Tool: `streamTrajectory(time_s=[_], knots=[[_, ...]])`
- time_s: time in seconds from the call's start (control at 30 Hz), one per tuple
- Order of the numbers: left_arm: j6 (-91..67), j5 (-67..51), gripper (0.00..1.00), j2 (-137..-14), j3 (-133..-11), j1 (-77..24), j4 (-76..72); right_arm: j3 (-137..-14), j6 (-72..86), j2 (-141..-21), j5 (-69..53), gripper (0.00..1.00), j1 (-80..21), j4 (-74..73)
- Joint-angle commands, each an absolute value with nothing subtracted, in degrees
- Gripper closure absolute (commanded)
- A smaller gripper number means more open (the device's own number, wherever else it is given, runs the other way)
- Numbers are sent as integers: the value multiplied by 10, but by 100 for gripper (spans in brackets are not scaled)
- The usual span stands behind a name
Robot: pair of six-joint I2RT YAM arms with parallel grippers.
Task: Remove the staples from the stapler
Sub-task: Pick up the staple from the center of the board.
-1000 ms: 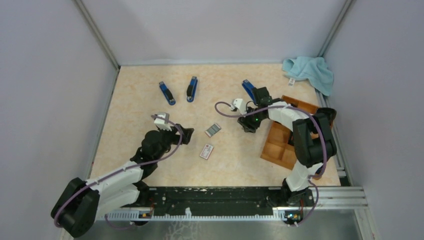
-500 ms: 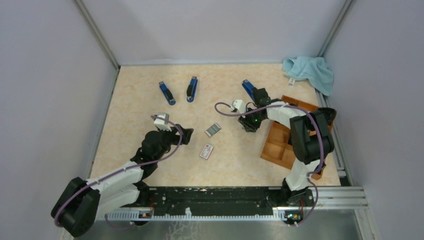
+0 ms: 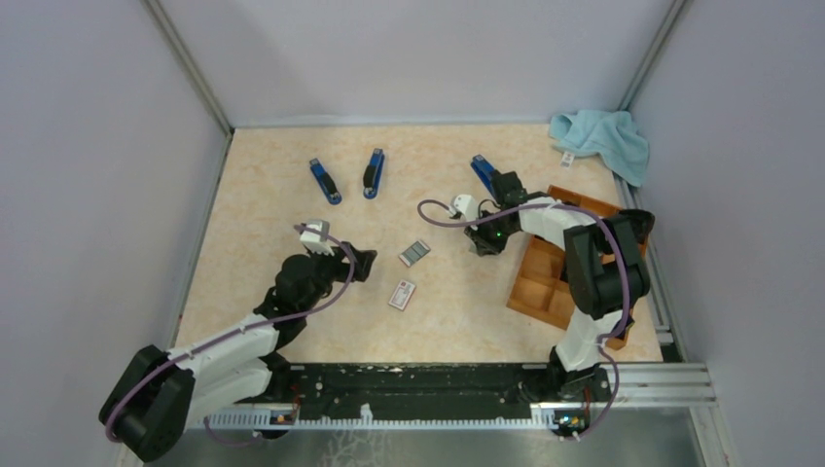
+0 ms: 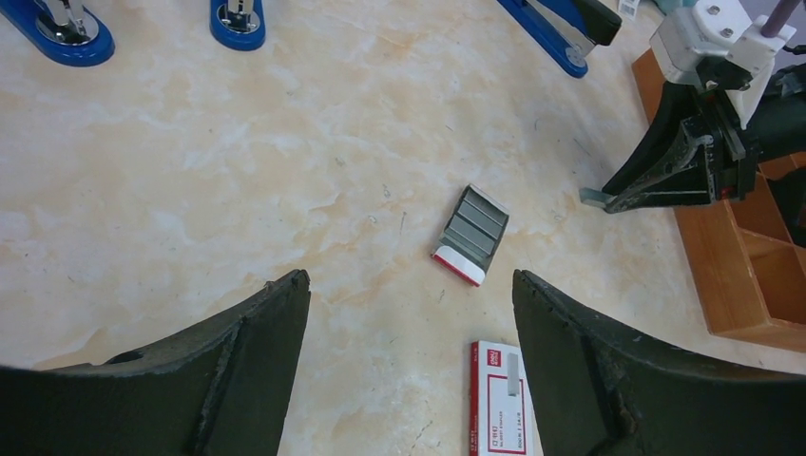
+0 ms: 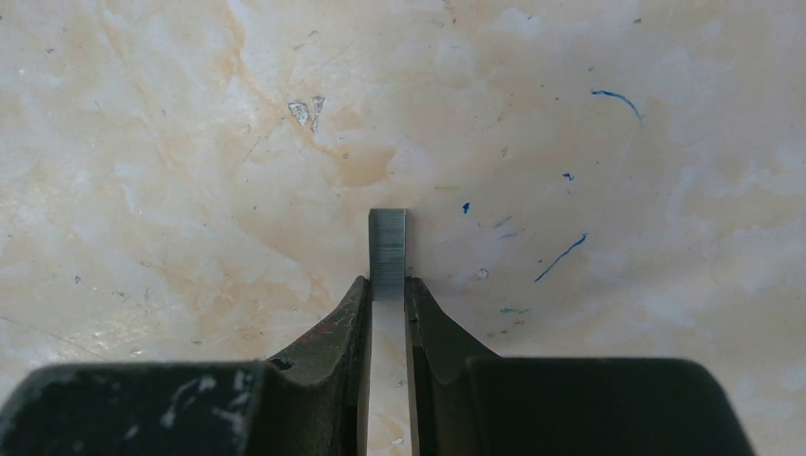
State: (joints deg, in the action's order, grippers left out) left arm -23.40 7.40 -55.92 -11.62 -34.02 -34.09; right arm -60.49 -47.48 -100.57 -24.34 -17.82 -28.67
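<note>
1. My left claw (image 4: 411,285) stands wide and empty, well left of the wooden tray (image 3: 537,282), probably so its camera can watch.
2. My right claw (image 5: 387,285) pinches the staples (image 5: 387,249) at the bench (image 5: 618,142), just left of that tray.
3. Both wrist views show the grip itself; the top view hides it.

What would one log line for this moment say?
right fingers: closed on staple strip | left fingers: open, empty | white box: on table
</note>
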Motion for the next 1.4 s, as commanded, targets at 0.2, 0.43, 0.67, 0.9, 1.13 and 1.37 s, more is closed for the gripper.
streamTrajectory(time_s=[0.2,0.43,0.67,0.9,1.13,1.37], knots=[[-306,-112,17,-513,-74,-341,-508,-648,-431,-952,-368,92,-178,-368],[-397,-227,16,-519,-88,-341,-679,-708,-319,-860,-555,92,-177,-400],[-431,-289,16,-567,-184,-343,-738,-726,-244,-791,-693,91,-177,-377],[-396,-237,19,-629,-226,-377,-821,-708,-54,-747,-825,91,-178,-217],[-341,-188,19,-681,-276,-454,-830,-603,313,-693,-843,91,-178,208],[-319,-140,25,-731,-294,-485,-884,-588,333,-680,-842,91,-183,223]])
